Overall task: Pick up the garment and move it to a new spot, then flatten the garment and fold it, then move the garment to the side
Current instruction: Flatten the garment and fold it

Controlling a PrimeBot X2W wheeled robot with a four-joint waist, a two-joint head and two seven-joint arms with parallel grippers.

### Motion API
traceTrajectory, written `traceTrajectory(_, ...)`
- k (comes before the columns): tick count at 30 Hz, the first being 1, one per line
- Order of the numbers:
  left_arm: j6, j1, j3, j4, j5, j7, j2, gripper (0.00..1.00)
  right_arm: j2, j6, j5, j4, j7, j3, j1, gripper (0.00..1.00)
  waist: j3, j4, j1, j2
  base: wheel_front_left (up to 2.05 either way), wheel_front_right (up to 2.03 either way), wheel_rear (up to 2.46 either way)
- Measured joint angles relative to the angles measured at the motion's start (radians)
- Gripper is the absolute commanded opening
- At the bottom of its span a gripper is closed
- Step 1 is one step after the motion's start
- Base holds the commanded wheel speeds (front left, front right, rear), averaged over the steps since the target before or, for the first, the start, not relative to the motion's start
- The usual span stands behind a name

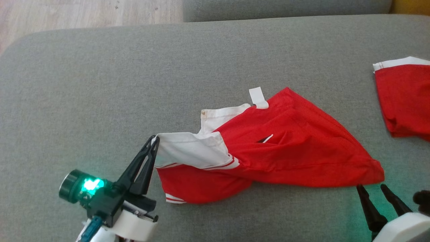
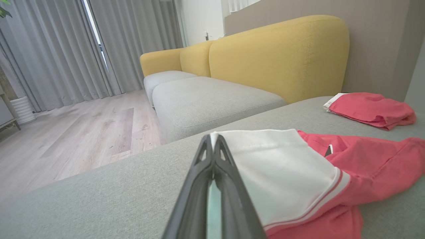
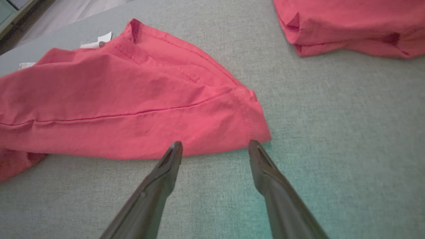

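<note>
Head view: left gripper [image 1: 154,138] clenched on the white sleeve of the garment [image 1: 285,148], crumpled mid-cushion [image 1: 100,84]; right gripper [image 1: 371,186] released, just beside the red hem. 2nd garment [image 1: 403,97] well apart at right.

Left wrist view: fingers [image 2: 196,192] pressed shut on white cloth.

Right wrist view: 2 fingers [image 3: 159,179] spread, tips at the hem, gripping nothing.

Judged: bunched, not flat, so likely mid pick-up or move; flattening, folding and setting aside all left.
</note>
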Motion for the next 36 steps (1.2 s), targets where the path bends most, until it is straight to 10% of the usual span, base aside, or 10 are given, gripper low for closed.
traceTrajectory(19,-0.054,0.002,0.017,0.033,0.029,0.0,-0.034,0.0,-0.037,0.0,-0.036,0.17,0.06,-0.059,-0.194,1.0,0.011,0.045,0.0001,0.0,0.0,0.0,0.0)
traceTrajectory(20,-0.059,0.002,0.017,0.034,0.034,0.0,-0.036,0.0,-0.039,0.0,-0.036,0.176,0.062,-0.056,-0.195,0.95,0.012,0.049,0.0001,0.0,0.0,0.0,0.0)
traceTrajectory(24,-0.066,-0.003,0.015,0.042,0.036,0.0,-0.044,0.0,-0.039,0.0,-0.024,0.188,0.07,-0.045,-0.195,0.0,0.015,0.06,0.0001,0.0,0.0,0.0,0.0)
traceTrajectory(36,-0.073,-0.009,0.051,0.027,0.082,0.0,-0.038,0.0,-0.059,0.0,-0.012,0.119,-0.012,-0.071,-0.191,0.0,-0.056,0.055,0.0001,0.0,0.0,0.0,0.0)
